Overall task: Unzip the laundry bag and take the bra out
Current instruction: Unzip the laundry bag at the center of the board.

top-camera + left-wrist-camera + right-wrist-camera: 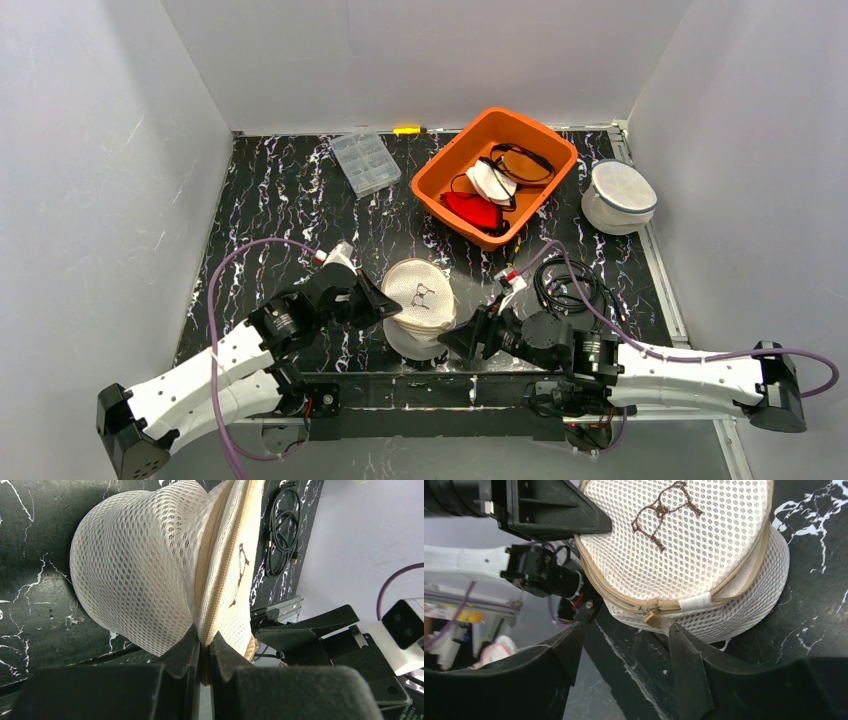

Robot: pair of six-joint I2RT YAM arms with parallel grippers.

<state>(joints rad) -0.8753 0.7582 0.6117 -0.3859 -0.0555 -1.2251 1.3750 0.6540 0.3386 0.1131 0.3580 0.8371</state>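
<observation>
A round white mesh laundry bag [420,300] with a tan zipper and a brown bra emblem lies at the near middle of the table. My left gripper [385,306] is shut on the bag's zipper seam [212,615] at its left edge. My right gripper [462,340] is open at the bag's near right side, its jaws either side of the tan zipper pull [652,618] without touching it. The zipper is closed in the right wrist view. The bra inside is hidden.
An orange bin [494,169] with glasses and red and white items stands at the back. A second round mesh bag [618,196] is at the right. A clear compartment box [365,161] is at the back left. A coiled black cable [570,285] lies by the right arm.
</observation>
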